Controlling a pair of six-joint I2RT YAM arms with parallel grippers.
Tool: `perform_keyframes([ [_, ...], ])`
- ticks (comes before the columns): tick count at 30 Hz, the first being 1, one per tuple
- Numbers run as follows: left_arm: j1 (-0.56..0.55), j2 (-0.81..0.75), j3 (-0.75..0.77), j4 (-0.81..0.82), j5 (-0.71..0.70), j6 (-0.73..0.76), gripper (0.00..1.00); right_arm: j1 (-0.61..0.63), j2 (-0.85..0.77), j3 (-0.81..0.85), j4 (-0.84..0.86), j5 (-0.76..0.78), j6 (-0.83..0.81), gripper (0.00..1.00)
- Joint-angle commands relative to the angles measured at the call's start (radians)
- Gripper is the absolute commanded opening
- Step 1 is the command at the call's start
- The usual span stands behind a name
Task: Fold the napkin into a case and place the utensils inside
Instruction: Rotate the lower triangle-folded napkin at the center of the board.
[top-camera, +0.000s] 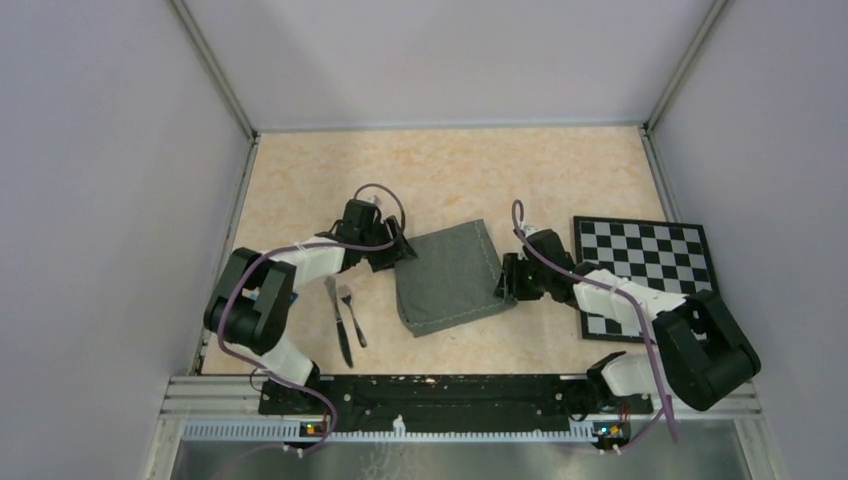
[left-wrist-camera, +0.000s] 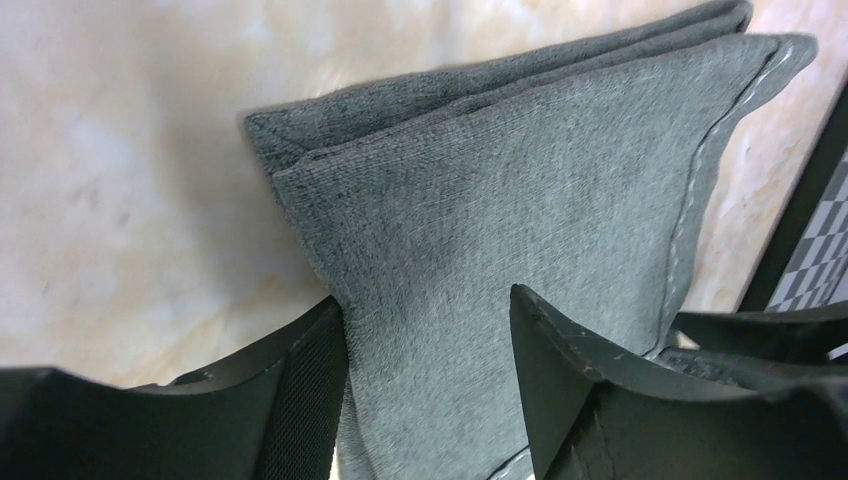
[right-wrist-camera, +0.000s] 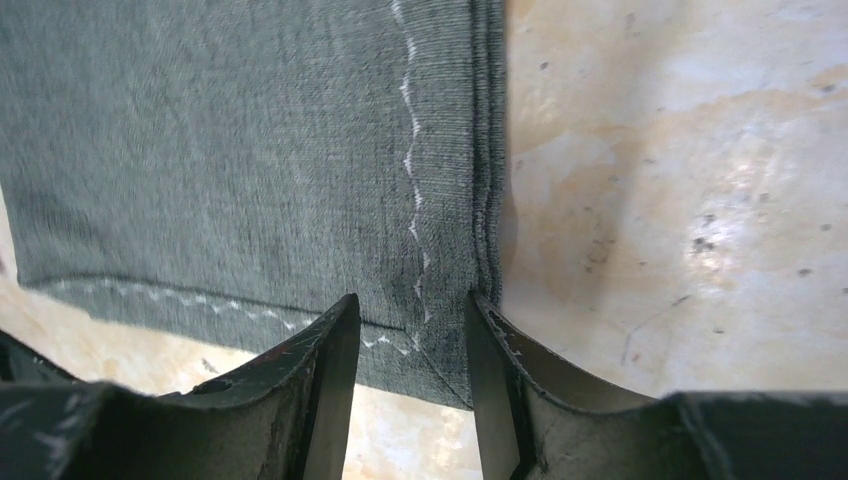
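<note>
Here's the napkin, dark grey and already doubled over, lying flat mid-surface, with both arms working opposite ends of it. The left claw sits at the cloth's ten o'clock corner. Its wrist view shows the jaws standing wide, straddling the layered edge rather than pinching it. The right claw is at about four o'clock, jaws set narrower either side of the stitched corner, with daylight showing, so nothing is clamped there either. Why opposite corners? My read is that the two ends would be taken together, so the next fold goes over square instead of dragging the layers askew.

The knife and fork lie side by side at eight o'clock from the cloth, near it but apart, waiting their turn. The checkered board at three o'clock plays no part. This is still folding: there's no narrow pouch yet.
</note>
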Motion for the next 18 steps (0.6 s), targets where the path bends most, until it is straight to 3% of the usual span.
perform_keyframes([
  [1,0.002,0.119,0.058,-0.002,-0.014,0.034,0.63,0.072,-0.006,-0.071,0.024,-0.042,0.061,0.43],
  [7,-0.005,0.269,0.248,0.022,0.114,0.067,0.62,0.272,0.007,-0.092,0.143,-0.085,0.196,0.43],
  [10,-0.024,0.326,0.358,-0.005,0.177,0.116,0.67,0.303,0.028,-0.080,0.241,-0.172,0.212,0.43],
  [14,-0.034,0.292,0.450,-0.131,0.083,0.207,0.77,0.283,-0.030,-0.003,0.134,-0.124,0.138,0.48],
  [18,-0.032,0.184,0.464,-0.254,-0.077,0.282,0.85,0.150,-0.081,0.071,0.029,-0.129,0.051,0.51],
])
